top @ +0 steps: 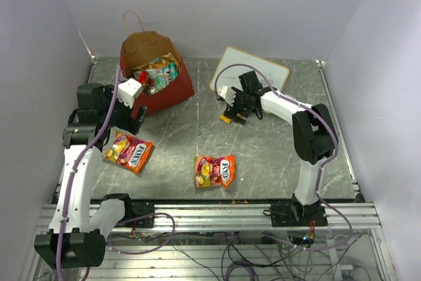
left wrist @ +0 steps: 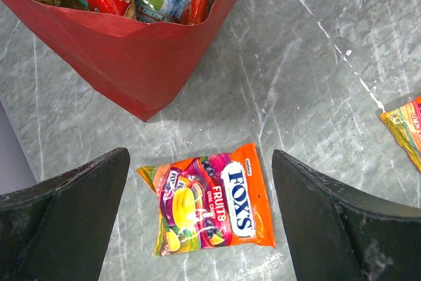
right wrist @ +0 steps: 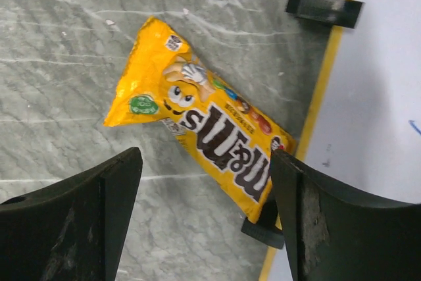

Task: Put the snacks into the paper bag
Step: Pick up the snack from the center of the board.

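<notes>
Now the right fingers (right wrist: pixel 85 222), spread wide and empty, straddle the yellow M&M's packet (right wrist: pixel 204 129) lying on the table (right wrist: pixel 66 44) beside the whiteboard (right wrist: pixel 381 97). Descend squarely, pinch across its middle, then carry it left to the paper bag (top: pixel 164 97). The left fingers (left wrist: pixel 66 222) hang open over a Fox's packet (left wrist: pixel 207 202).

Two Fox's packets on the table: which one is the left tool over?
The Fox's packet on the left, nearer the paper bag, lies below the open left tool. The other Fox's packet lies mid-table near the front edge.
</notes>
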{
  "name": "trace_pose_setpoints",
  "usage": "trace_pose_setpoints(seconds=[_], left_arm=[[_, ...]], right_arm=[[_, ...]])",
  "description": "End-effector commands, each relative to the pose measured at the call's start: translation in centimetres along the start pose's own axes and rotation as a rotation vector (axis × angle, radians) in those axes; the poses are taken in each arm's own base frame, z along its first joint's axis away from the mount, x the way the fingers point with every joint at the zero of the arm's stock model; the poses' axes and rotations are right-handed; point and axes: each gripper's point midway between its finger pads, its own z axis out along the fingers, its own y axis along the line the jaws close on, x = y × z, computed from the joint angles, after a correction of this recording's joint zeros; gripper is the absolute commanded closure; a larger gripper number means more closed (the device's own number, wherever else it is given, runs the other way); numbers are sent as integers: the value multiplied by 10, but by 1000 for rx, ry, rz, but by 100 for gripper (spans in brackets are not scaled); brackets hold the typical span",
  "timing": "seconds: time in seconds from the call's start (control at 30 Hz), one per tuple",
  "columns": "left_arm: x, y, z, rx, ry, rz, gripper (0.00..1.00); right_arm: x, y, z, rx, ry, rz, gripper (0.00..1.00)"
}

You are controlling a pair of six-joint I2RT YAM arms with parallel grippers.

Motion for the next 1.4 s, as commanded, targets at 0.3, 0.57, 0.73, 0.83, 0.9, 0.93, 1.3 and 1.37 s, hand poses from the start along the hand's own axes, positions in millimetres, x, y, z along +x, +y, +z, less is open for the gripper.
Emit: trace_pose_setpoints(seconds=[0.3, 0.57, 0.73, 0.83, 0.9, 0.93, 1.3, 1.37], left_arm=[[-7, -2, -1, 22, -50, -14, 0], [-6, -3, 0, 30, -55, -21, 0], [-6, -4, -1, 36, -57, -25, 0], [-6, -4, -2, 36, -58, -27, 0], [-7, -4, -2, 38, -59, -28, 0], [-7, -4, -3, 39, -60, -29, 0], [-7, -5, -4, 39, -63, -33, 0], [-8, -5, -5, 39, -63, -33, 0]], right_arm=[[2, 58, -13, -245, -24, 95, 34], [-19, 74, -43, -274, -122, 157, 38], [-19, 40, -46, -85, -110, 169, 34], [-9, 28, -40, -21, -66, 173, 30], [-2, 24, -36, 5, -40, 169, 29], [1, 22, -33, 13, -28, 168, 29], [26, 31, -8, -18, 56, 169, 32], [30, 32, -5, -22, 67, 172, 35]])
